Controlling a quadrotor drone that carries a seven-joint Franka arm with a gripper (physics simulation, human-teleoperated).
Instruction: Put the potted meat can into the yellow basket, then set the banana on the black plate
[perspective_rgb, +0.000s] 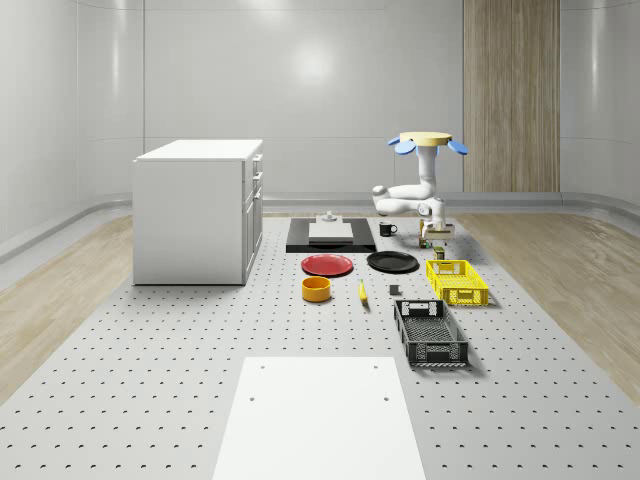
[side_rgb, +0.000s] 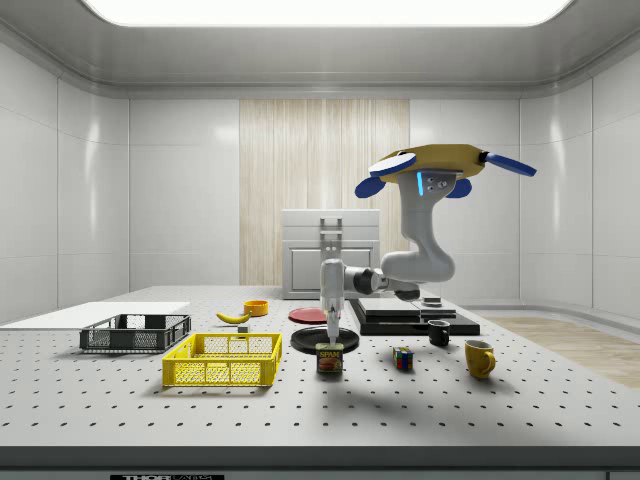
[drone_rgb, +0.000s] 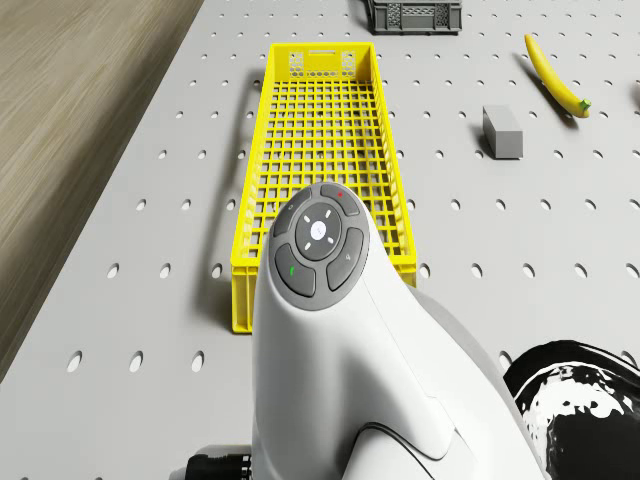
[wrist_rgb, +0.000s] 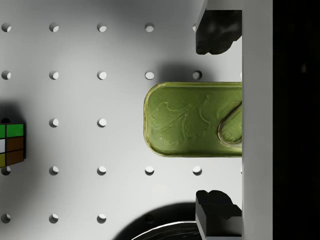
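- Here the gripper hangs straight down over the can, its two dark fingers spread wide, one on each side of the can and clear of its edges; it holds nothing.
- In the side view the gripper sits just above the can; whether it touches the lid cannot be told.
- The can stands upright on the table, just beside the yellow basket on the side view's right, with the black plate just behind it.
- From the wrist the can's lid is a green rounded rectangle with a leaf-like relief and a pull tab; the side view shows a dark label with yellow lettering.
- The banana lies flat on the table between the orange bowl and a small grey block, well apart from the black plate.
- The drone hovers above the table behind the can, near the black slab, its arm bending down and forward.
- The wrist view catches a colour cube near the can; the side view adds a black mug and a yellow mug beyond it.
- The drone view looks down over the arm at the yellow basket, with the banana and the grey block beyond.
- The whole-scene view adds a white cabinet, a red plate and a black basket.
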